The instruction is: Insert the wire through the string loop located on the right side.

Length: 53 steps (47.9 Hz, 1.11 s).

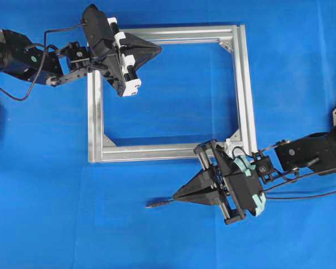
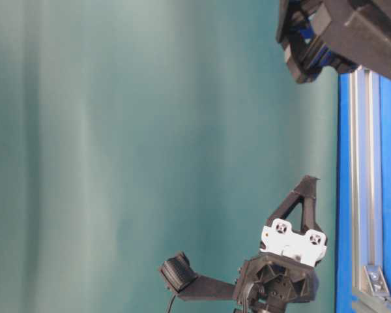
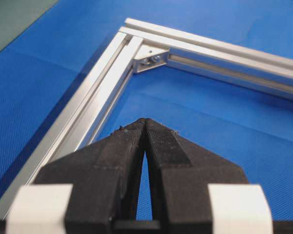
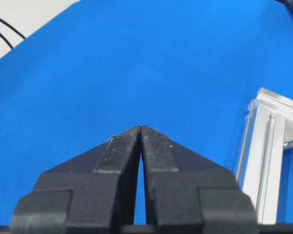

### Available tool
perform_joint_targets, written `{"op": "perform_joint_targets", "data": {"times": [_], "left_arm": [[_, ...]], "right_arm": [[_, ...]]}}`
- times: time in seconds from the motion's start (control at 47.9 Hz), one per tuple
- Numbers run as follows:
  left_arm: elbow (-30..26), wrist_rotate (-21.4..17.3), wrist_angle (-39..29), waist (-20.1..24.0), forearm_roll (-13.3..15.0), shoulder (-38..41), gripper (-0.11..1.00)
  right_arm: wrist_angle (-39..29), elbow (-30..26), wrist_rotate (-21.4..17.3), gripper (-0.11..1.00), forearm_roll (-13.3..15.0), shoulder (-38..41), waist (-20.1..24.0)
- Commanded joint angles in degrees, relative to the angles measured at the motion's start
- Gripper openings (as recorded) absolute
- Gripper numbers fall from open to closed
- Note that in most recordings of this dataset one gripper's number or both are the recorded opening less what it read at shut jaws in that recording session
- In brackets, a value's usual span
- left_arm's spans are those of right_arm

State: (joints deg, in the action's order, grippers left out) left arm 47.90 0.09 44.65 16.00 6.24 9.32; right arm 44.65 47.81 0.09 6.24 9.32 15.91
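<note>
The wire's dark plug tip [image 1: 151,205] lies on the blue mat in front of the frame, and the thin black cable runs right from it under my right gripper [image 1: 175,196]. That gripper is shut just above the mat, and in the right wrist view its tips [image 4: 140,128] meet with nothing between them. My left gripper [image 1: 158,50] is shut and empty over the silver frame's [image 1: 95,112] far left corner, with the far right corner seen from the left wrist [image 3: 145,122]. A small whitish bit [image 1: 233,141] sits at the frame's near right corner. I cannot make out the string loop itself.
Grey brackets brace the frame's corners [image 3: 151,56]. The frame's near bar [image 1: 151,151] lies just behind my right gripper, with a corner of it [image 4: 268,161] to the right in the right wrist view. Black arm cables [image 1: 308,196] trail off to the right.
</note>
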Motion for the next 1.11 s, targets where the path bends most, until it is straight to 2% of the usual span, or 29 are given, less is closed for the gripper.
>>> {"op": "perform_joint_targets", "data": {"times": [0.0,0.125,0.584,0.647,0.709,0.793,1.001,1.043,1.085], "left_arm": [[-0.4,-0.4,-0.4,-0.2,-0.8,-2.3,0.0],[0.0,-0.4,-0.4,-0.2,-0.8,-2.4,0.0],[-0.1,-0.4,-0.4,-0.2,-1.0,-2.5,0.0],[-0.1,-0.4,-0.5,-0.2,-1.0,-2.5,0.0],[-0.1,-0.4,-0.4,-0.2,-0.9,-2.5,0.0],[-0.2,-0.4,-0.5,-0.2,-1.0,-2.5,0.0],[-0.1,-0.4,-0.5,-0.2,-0.9,-2.5,0.0],[-0.1,-0.4,-0.5,-0.2,-1.0,-2.5,0.0],[-0.1,-0.4,-0.4,-0.2,-1.0,-2.5,0.0]], "right_arm": [[0.2,-1.1,-0.2,0.0,-0.1,-2.2,0.4],[-1.1,-1.2,-0.2,-0.06,-0.1,-2.3,0.4],[-2.4,-1.5,-1.3,-0.05,-0.1,-2.3,0.4],[-2.5,-1.5,-1.4,-0.02,-0.2,-2.3,0.4],[-2.5,-1.7,-1.8,0.05,-0.4,-2.3,0.4],[-2.5,-1.8,-2.6,0.23,-0.7,-2.3,0.4],[-4.0,-1.9,-3.3,0.85,-0.9,-2.3,1.0],[-4.1,-1.9,-3.3,0.91,-1.1,-2.3,1.0],[-4.1,-1.9,-3.3,0.91,-1.6,-2.3,1.0]]}}
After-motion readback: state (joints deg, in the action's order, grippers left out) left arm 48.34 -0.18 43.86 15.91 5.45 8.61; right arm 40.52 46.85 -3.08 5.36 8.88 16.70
